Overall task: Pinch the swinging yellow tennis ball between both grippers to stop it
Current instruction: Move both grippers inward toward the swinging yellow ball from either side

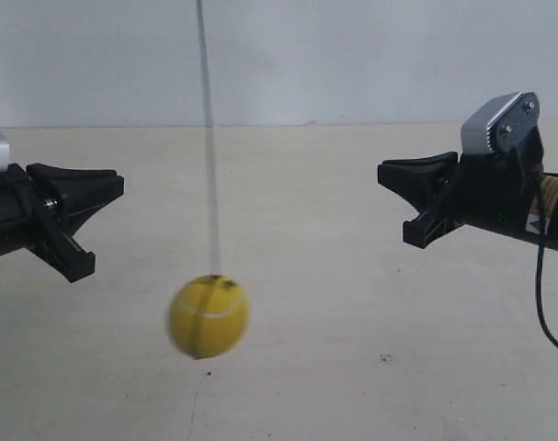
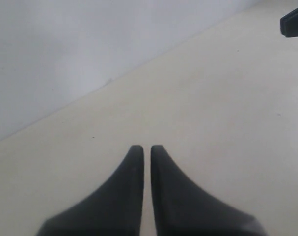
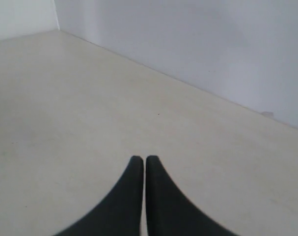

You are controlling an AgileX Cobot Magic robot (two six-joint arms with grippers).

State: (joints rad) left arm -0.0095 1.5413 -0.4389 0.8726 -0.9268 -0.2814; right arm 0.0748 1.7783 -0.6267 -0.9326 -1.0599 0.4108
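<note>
The yellow tennis ball (image 1: 208, 316) hangs on a thin string (image 1: 209, 165) just above the cream table, motion-blurred, left of centre in the exterior view. It sits lower than both grippers and touches neither. The gripper of the arm at the exterior view's left (image 1: 119, 185) points inward, up and to the left of the ball. The gripper of the arm at the exterior view's right (image 1: 382, 172) is much farther from it. My left gripper (image 2: 147, 147) and right gripper (image 3: 141, 158) are both shut on nothing. Neither wrist view shows the ball.
A white wall (image 1: 352, 55) backs the cream table (image 1: 352, 367). A grey camera box (image 1: 499, 124) tops the arm at the exterior view's right, and a black cable (image 1: 539, 294) hangs below it. The opposite arm's black tip (image 2: 293, 22) shows in the left wrist view.
</note>
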